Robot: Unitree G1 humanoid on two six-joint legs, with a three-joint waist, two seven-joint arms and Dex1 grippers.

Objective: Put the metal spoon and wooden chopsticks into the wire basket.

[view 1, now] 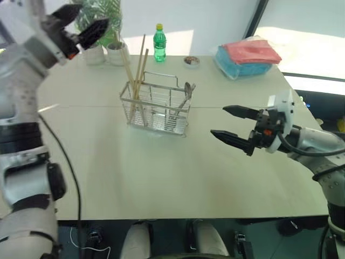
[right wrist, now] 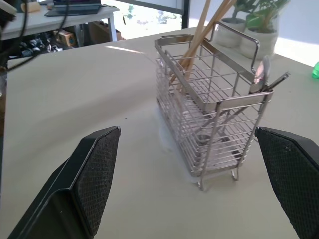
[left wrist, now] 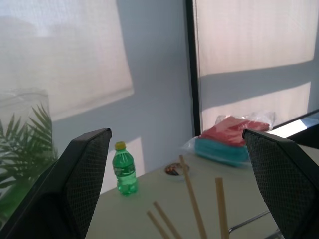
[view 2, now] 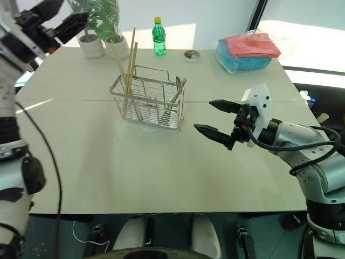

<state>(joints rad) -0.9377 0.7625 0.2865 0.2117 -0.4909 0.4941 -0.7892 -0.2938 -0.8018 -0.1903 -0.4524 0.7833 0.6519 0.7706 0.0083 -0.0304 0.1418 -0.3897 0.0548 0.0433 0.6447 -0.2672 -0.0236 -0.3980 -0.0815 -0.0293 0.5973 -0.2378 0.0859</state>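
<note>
Nearest you, the right gripper (view 1: 232, 128) hung low over the bench (view 1: 161, 172), jaws wide and empty, aimed at the wire basket (view 1: 155, 110) but well apart from it. The wooden chopsticks (view 1: 136, 75) leaned in the basket's left end and the metal spoon (view 1: 186, 96) stood at its right end, so both items looked delivered. Your left gripper (view 1: 83, 24) sat raised, jaws wide, holding nothing, likely clear after release.
</note>
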